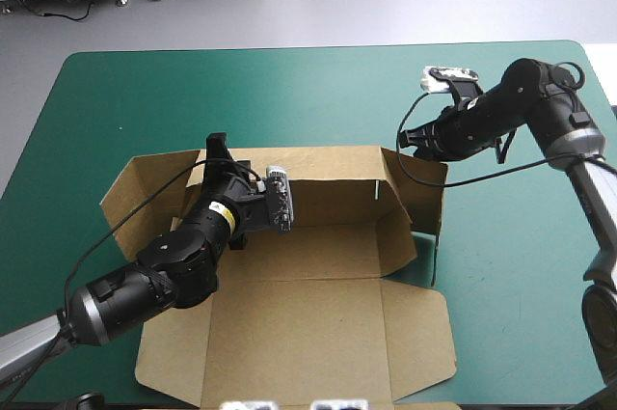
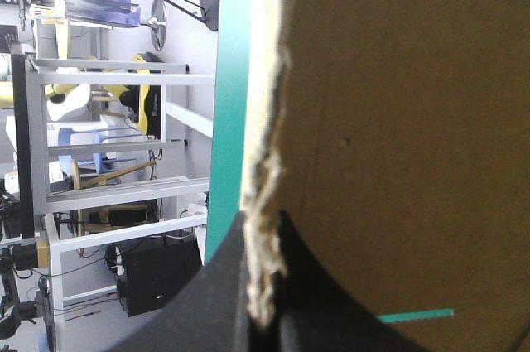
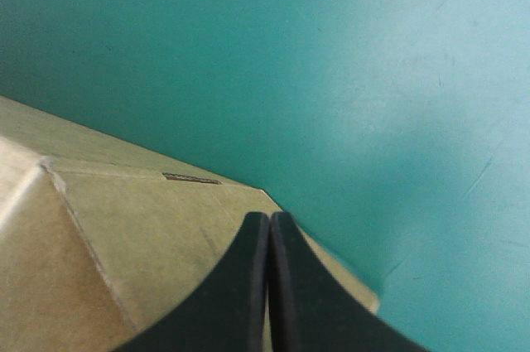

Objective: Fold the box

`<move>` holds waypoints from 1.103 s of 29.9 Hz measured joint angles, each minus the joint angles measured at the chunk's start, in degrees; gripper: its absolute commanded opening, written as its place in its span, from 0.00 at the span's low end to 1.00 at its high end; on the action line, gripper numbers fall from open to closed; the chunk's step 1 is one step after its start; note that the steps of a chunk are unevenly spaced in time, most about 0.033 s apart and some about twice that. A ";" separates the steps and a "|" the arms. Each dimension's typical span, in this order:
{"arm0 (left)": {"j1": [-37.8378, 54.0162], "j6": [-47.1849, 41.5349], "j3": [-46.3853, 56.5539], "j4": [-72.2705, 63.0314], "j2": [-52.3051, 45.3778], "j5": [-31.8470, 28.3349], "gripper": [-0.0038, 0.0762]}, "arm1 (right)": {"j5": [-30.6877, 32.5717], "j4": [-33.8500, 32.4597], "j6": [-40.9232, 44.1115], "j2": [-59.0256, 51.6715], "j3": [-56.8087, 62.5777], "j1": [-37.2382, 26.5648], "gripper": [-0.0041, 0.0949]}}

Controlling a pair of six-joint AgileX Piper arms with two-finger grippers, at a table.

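Note:
The brown box (image 1: 318, 333) lies mid-table, its lid flat toward the front edge, its back wall (image 1: 333, 183) and right side wall raised, and a left flap angled outward. My left gripper (image 1: 216, 147) grips the top edge of the back wall near its left end. In the left wrist view the torn board edge of the box (image 2: 397, 120) runs between the fingers of the left gripper (image 2: 263, 286), which are shut on it. My right gripper (image 1: 405, 140) hangs shut at the box's right rear corner. The right wrist view shows the right gripper (image 3: 269, 232) over the outer board of the box (image 3: 124, 236), with nothing between its fingers.
Bare teal-green cover (image 1: 289, 92) stretches behind the box to the far edge and to the right of it (image 3: 348, 54). The lid's front edge comes close to the table's near edge.

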 measured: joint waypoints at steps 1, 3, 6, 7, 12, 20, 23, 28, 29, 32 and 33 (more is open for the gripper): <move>0.00 -0.20 0.00 0.16 0.05 -0.05 0.04 | 0.21 0.00 -0.05 -0.06 1.12 0.00 0.02; 0.00 -0.40 0.00 0.29 0.06 -0.05 0.04 | 1.00 0.05 -0.23 -0.42 2.34 0.00 0.02; 0.00 -0.45 0.02 0.29 0.17 -0.12 0.04 | 1.14 0.12 -0.91 -2.25 2.93 0.00 0.02; 0.00 -0.53 0.02 0.29 0.24 -0.18 0.04 | 1.14 0.12 -1.16 -3.40 2.93 0.00 0.02; 0.00 -0.88 0.02 -0.02 0.24 -0.40 0.04 | 1.27 0.38 -3.31 -7.24 4.95 0.00 0.02; 0.00 -1.86 0.02 -0.39 0.24 -0.54 0.04 | -4.77 3.76 -9.65 -11.94 16.29 0.00 0.02; 0.00 -1.93 0.02 -0.43 0.24 -0.56 0.04 | -9.51 5.58 -12.63 -15.31 20.93 0.00 0.02; 0.00 -2.45 0.02 -0.43 0.24 -0.56 0.04 | -15.77 11.76 -20.21 -19.94 27.78 0.00 0.02; 0.00 -2.63 0.02 -0.43 0.24 -0.56 0.04 | -16.72 13.06 -21.71 -20.58 29.06 0.00 0.02; 0.00 -2.89 0.02 -0.43 0.24 -0.56 0.04 | -18.26 15.68 -26.01 -21.65 32.21 0.00 0.02; 0.00 -3.01 0.02 -0.43 0.24 -0.56 0.04 | -18.58 16.49 -27.51 -21.79 32.97 0.00 0.02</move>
